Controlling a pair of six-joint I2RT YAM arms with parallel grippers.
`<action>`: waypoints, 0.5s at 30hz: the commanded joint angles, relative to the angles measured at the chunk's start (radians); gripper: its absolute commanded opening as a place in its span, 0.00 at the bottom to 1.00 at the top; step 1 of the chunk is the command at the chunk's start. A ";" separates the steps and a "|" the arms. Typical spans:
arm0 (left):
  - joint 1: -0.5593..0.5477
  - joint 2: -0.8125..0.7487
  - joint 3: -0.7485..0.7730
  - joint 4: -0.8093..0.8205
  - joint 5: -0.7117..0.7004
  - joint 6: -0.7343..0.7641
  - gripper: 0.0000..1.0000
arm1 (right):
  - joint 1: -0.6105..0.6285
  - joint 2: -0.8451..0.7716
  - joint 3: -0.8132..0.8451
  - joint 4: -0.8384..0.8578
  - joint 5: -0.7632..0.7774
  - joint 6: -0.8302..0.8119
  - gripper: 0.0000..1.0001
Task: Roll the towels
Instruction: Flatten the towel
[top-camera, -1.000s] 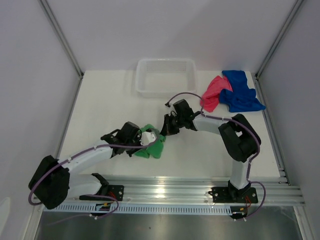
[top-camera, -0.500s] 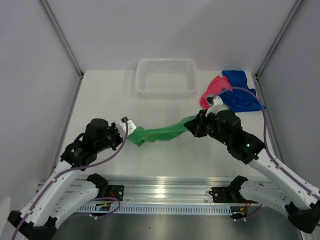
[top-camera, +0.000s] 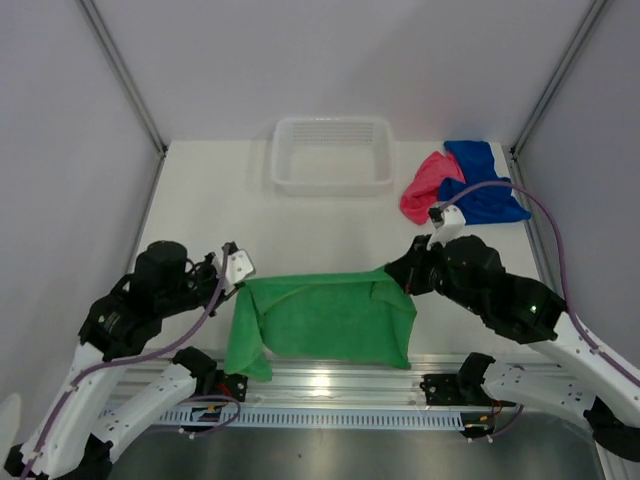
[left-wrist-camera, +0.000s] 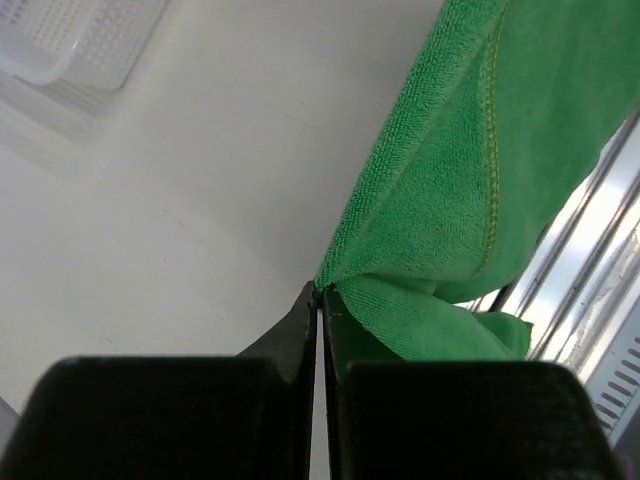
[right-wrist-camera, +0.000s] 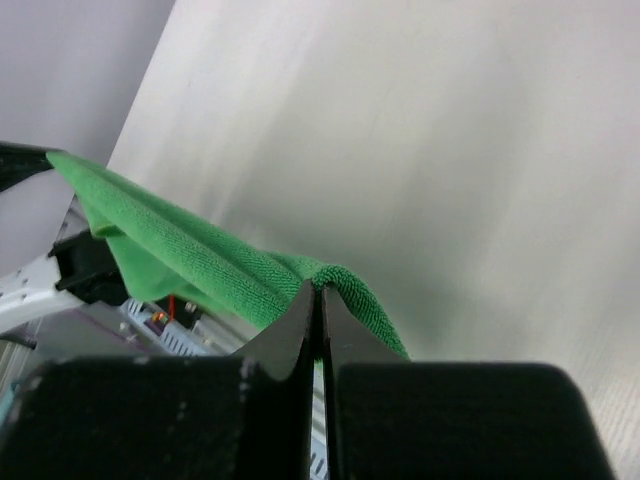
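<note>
The green towel (top-camera: 320, 320) hangs spread out between both arms above the table's near edge, its lower edge over the rail. My left gripper (top-camera: 240, 278) is shut on its upper left corner (left-wrist-camera: 345, 270), and my right gripper (top-camera: 392, 275) is shut on its upper right corner (right-wrist-camera: 345, 280). The pink-red towel (top-camera: 424, 187) lies crumpled at the far right, touching the royal blue towel (top-camera: 482, 183) beside it.
A white slotted basket (top-camera: 332, 155) stands at the back centre of the white table (top-camera: 210, 200). An aluminium rail (top-camera: 340, 385) runs along the near edge. Metal posts and grey walls close in both sides.
Both arms pulled apart and upward. The green towel went from a crumpled lump, to a stretched strip, to a flat hanging sheet.
</note>
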 joint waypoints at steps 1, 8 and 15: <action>0.022 0.129 -0.064 0.093 -0.091 0.049 0.01 | -0.184 0.074 0.052 -0.029 0.049 -0.103 0.00; 0.185 0.567 -0.050 0.404 -0.034 0.108 0.03 | -0.629 0.370 -0.120 0.276 -0.381 -0.211 0.00; 0.188 0.895 0.125 0.504 -0.116 0.056 0.68 | -0.694 0.731 0.019 0.381 -0.300 -0.200 0.52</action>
